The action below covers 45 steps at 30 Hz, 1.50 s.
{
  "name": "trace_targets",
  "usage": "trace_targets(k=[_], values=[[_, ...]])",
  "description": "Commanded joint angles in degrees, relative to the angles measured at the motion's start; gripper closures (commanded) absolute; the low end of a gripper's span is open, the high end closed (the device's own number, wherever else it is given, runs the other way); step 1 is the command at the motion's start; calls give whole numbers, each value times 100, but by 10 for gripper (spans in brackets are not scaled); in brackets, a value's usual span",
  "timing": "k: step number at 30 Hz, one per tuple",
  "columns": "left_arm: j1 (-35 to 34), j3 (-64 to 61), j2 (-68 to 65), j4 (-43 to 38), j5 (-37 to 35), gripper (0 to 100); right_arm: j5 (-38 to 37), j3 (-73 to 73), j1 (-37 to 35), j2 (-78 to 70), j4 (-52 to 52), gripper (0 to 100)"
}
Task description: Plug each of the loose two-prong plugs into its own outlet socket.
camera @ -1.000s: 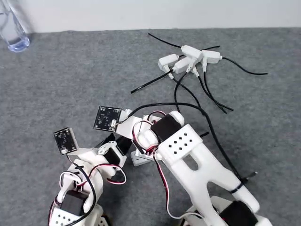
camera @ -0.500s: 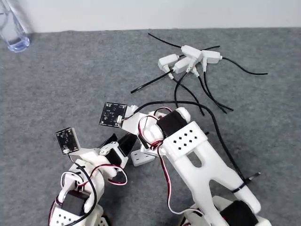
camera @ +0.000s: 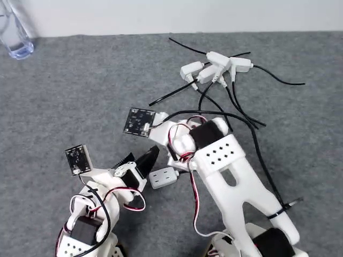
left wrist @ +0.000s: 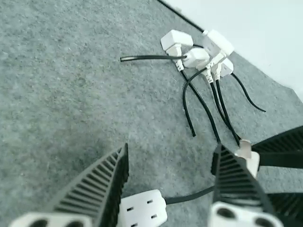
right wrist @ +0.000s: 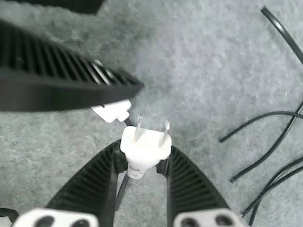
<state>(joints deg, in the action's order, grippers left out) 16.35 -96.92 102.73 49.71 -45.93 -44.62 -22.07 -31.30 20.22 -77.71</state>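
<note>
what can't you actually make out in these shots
- High view: the right arm covers its jaws and the plug they hold.
- Left wrist view: a jaw hides part of the outlet.
- Right wrist view: the blurred left jaw covers most of a white piece; outlet or not, cannot tell.
- High view: the far plug cluster is too small to tell which are seated.

No readable text, number, label or sign is showing anywhere. The white plug [right wrist: 144,142] and the outlet socket [camera: 163,177] are showing plain, unmarked faces. Pale specks are showing on the black circuit boards [camera: 140,122], too small to read.
</note>
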Motion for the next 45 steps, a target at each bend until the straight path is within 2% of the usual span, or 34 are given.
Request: trace_targets(k=[1, 10, 17, 29, 45], values=[[44, 40, 44, -53, -9, 732, -105, -18, 110, -57, 101, 991], [44, 40, 44, -79, -9, 732, 281, -53, -804, -470, 462, 991], [-123, 40, 44, -97, -9, 732, 360, 44, -857, -400, 418, 991], [-123, 40, 44, -62, -9, 732, 369, 809, -866, 268, -532, 991], [-123, 40, 44, -62, -9, 732, 369, 818, -840, 989, -576, 991]])
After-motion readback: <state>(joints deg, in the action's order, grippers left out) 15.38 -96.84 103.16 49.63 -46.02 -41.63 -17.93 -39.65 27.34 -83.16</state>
